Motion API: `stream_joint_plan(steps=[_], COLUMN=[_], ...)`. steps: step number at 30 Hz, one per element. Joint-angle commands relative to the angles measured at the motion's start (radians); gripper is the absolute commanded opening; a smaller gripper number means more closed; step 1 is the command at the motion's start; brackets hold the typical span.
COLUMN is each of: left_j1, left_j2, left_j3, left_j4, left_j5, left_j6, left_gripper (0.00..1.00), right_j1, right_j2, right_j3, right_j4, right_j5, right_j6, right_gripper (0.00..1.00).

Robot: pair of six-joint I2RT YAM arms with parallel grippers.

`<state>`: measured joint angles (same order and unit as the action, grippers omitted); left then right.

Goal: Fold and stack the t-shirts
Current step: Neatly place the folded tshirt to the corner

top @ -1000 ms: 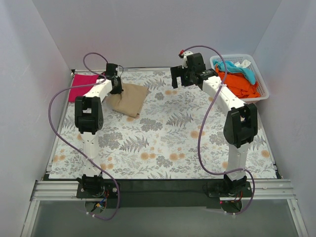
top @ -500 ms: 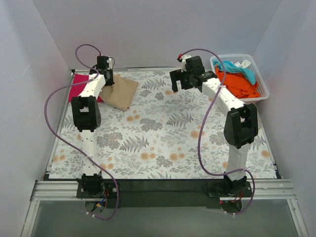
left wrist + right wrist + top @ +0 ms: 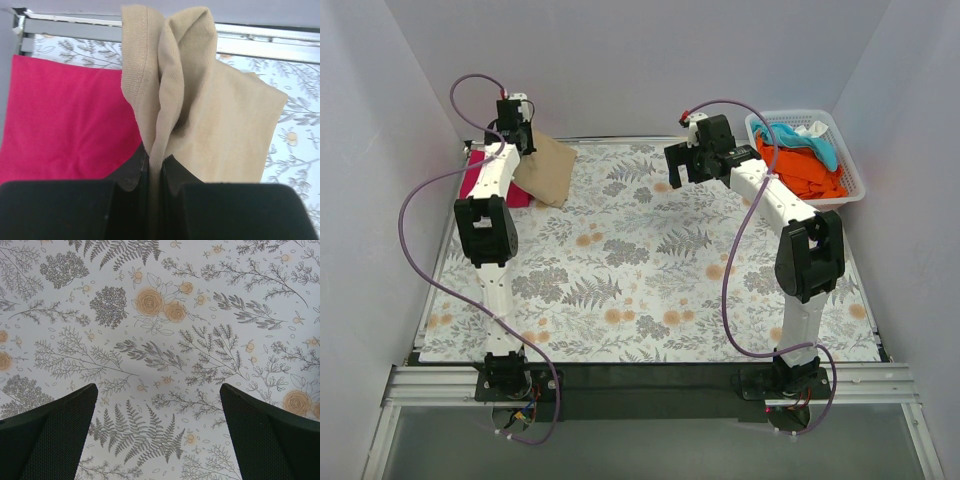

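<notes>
My left gripper [image 3: 517,135] is shut on a folded tan t-shirt [image 3: 546,167] and holds it lifted at the far left of the table, partly over a folded red t-shirt [image 3: 477,181]. In the left wrist view the tan t-shirt [image 3: 210,115] is pinched between the fingers [image 3: 131,172] and hangs over the red t-shirt [image 3: 65,120]. My right gripper [image 3: 682,166] is open and empty above the table's far middle; its wrist view shows only the floral cloth [image 3: 160,340] between its fingers [image 3: 55,430].
A white basket [image 3: 851,189] at the far right holds orange, teal and white garments. The floral cloth [image 3: 650,270] covers the table. White walls close in the left, back and right sides.
My left gripper has carried the tan t-shirt up and to the far left, from the cloth toward the red t-shirt. The right arm has barely moved.
</notes>
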<state>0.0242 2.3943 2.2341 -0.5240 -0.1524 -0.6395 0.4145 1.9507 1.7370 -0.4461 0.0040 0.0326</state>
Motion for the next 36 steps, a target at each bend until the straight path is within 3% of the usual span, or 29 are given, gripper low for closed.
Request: stream_joint_plan(steps=[1, 24, 36], left_j1=[0.013, 0.013, 0.040], left_j2=[-0.106, -0.224, -0.207], left_j3=[0.042, 0.062, 0.036], left_j4=[0.044, 0.032, 0.038], left_j5=[-0.026, 0.040, 0.037], left_j6=[0.032, 0.060, 0.070], left_gripper=[0.00, 0.00, 0.00], right_j1=[0.000, 0.000, 0.000], right_j2=[-0.055, -0.046, -0.045], right_j3=[-0.005, -0.013, -0.021], right_j4=[0.020, 0.021, 0.021], right_j5=[0.002, -0.027, -0.027], right_j6=[-0.010, -0.008, -0.010], right_gripper=[0.98, 0.98, 0.98])
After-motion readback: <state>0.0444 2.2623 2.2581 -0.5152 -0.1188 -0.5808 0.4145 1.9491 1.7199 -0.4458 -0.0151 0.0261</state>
